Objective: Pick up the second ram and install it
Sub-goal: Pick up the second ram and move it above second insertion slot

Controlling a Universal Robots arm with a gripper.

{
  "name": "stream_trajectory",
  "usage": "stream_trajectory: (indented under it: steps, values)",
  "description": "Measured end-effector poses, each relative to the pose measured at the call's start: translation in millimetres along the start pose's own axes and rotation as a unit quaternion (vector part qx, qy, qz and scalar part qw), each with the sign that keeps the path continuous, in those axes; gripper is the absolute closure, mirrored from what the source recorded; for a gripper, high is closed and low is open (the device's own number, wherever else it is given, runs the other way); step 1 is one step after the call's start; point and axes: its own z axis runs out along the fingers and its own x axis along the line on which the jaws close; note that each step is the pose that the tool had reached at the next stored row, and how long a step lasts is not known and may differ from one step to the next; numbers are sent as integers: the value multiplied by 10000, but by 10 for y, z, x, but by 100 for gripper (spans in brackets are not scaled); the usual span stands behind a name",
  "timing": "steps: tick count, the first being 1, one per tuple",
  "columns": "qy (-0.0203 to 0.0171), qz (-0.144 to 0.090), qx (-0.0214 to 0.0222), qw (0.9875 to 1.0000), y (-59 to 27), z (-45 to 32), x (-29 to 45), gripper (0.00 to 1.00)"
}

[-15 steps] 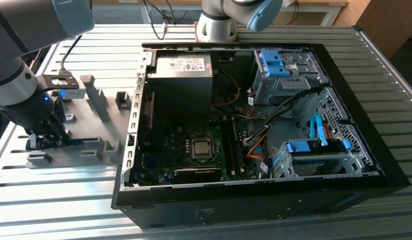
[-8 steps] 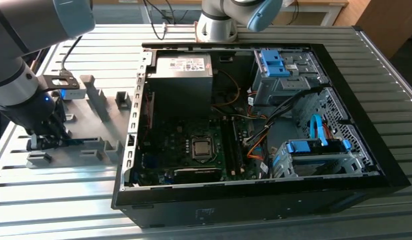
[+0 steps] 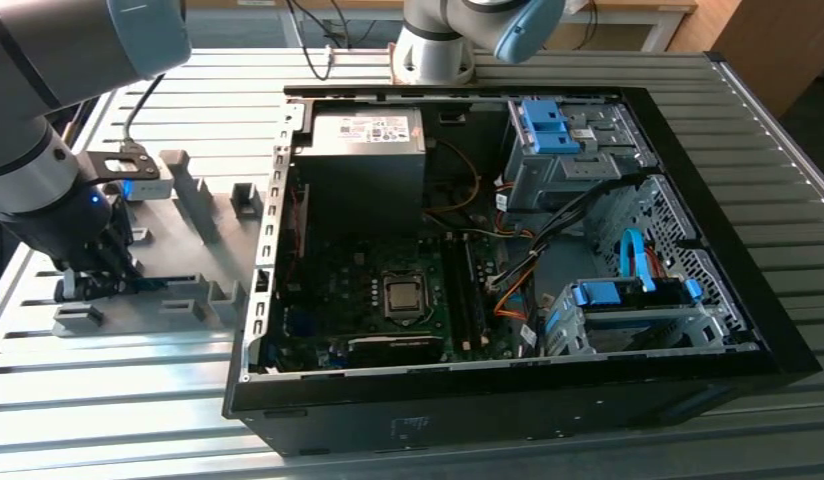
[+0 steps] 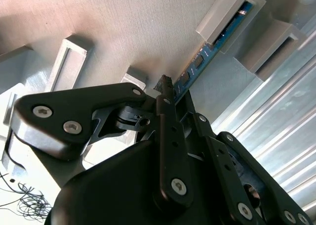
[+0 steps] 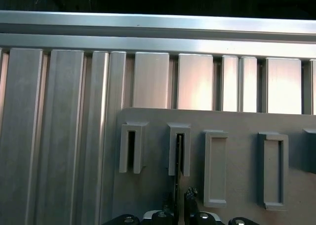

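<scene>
Pickup was the step I was on, by my guess, and it was not done yet. My end effector [image 3: 108, 272] was down low over the grey plate [image 3: 225, 255], which lay on the surface [image 3: 119, 420] just to the exterior view's left of the open computer case [image 3: 519, 400]. I was at the side of the plate away from the case.

The second ram [image 4: 200, 62] was in the plate, not in the case. In the second wrist view it stood on its thin edge, a long blue strip with dark chips. One end sat in the slot of a grey block [image 4: 217, 15]. The other end ran right up to my end effector [image 4: 175, 94]. In the first wrist view the second ram [image 5: 176, 185] looked like one thin dark line, going from the grey block [image 5: 172, 151] straight to my end effector [image 5: 178, 199], so I was lined up with it well.

I could not tell if my end effector was clenched on the strip or released around it. The strip did not look lifted. It sat in its block.

The next move, I think, called for a sure hold on both flat sides, then a straight lift out of the slot with no twist, since a strip that thin could bend or catch. The board [image 3: 345, 280] inside the case was a good way off to the exterior view's right.
</scene>
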Motion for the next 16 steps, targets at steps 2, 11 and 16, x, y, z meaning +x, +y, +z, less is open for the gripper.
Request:
stream_trajectory:
  steps: [2,11,16]
  values:
    - [0,0,0,10000,0,0,0,76]
    - [0,0,0,10000,0,1,0,85]
    - [0,0,0,10000,0,1,0,86]
